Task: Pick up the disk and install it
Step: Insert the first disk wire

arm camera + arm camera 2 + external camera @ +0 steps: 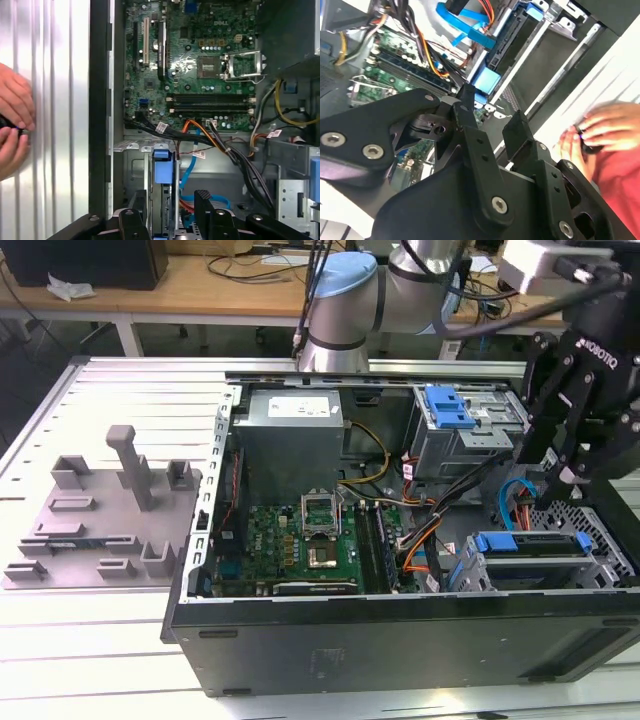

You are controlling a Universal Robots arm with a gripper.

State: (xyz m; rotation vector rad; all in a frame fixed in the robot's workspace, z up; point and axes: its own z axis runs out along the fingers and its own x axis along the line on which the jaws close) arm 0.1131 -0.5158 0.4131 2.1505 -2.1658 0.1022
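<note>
The disk (530,544) sits slotted in the drive cage at the case's front corner, on the exterior view's right, with its bright blue carrier bracket facing up. My gripper (562,476) hangs just above that cage, open, with nothing between its black fingers. In the first wrist view my gripper (171,206) straddles the disk's blue carrier handle (163,169) without touching it. In the second wrist view my gripper (492,116) stands over the same blue handle (485,80).
The open computer case (400,635) holds a motherboard (300,545), a power supply (290,435), cable bundles and an upper cage with a blue latch (447,406). A grey moulded tray (95,520) lies left of it. A person's hands (12,130) hold something small beside the case.
</note>
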